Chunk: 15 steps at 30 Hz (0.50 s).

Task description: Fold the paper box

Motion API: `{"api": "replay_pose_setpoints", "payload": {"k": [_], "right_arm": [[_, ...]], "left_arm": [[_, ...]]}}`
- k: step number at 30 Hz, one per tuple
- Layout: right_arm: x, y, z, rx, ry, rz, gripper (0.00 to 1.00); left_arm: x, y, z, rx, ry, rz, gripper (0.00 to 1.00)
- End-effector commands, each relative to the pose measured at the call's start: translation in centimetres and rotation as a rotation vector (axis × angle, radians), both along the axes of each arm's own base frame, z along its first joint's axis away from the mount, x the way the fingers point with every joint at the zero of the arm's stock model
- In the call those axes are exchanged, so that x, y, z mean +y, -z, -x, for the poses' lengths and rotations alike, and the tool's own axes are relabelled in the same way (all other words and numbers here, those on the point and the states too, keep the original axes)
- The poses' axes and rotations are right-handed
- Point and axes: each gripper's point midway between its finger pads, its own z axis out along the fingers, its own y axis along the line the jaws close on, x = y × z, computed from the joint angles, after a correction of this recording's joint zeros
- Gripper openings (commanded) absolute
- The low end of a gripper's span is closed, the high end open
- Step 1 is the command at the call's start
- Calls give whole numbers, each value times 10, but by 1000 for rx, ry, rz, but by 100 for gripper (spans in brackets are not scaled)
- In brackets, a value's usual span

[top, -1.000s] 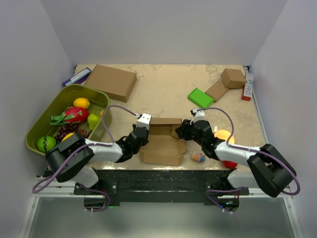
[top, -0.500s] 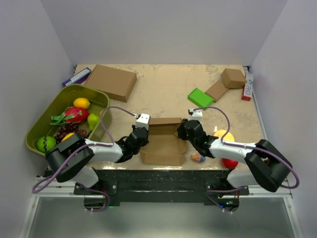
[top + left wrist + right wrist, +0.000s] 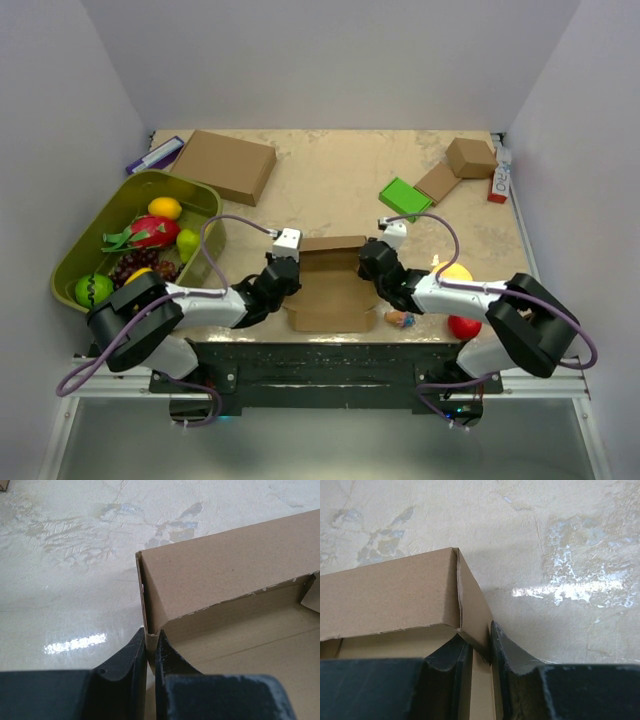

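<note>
The left pincer [image 3: 151, 636] gripped the left wall of the paper box [image 3: 328, 290], open-topped at the bench's [image 3: 330, 190] near edge; the right pincer [image 3: 481, 642] was still part open around its right wall. The far-right red pack [image 3: 498, 184] bore lettering too small to read.

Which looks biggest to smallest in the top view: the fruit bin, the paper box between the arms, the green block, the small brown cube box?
1. fruit bin
2. paper box
3. green block and small brown cube box: about alike in this view, so I leave them unranked.
</note>
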Motion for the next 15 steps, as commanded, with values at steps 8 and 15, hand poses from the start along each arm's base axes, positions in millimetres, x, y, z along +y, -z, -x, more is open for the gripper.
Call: {"api": "replay_pose_setpoints", "payload": {"k": [8, 15], "right_arm": [[-47, 23, 11, 48, 132, 168, 46], [-35, 27, 13, 53, 68, 126, 48]], "left_arm": [[10, -10, -3, -10, -33, 24, 0], [10, -10, -3, -13, -24, 22, 0]]}}
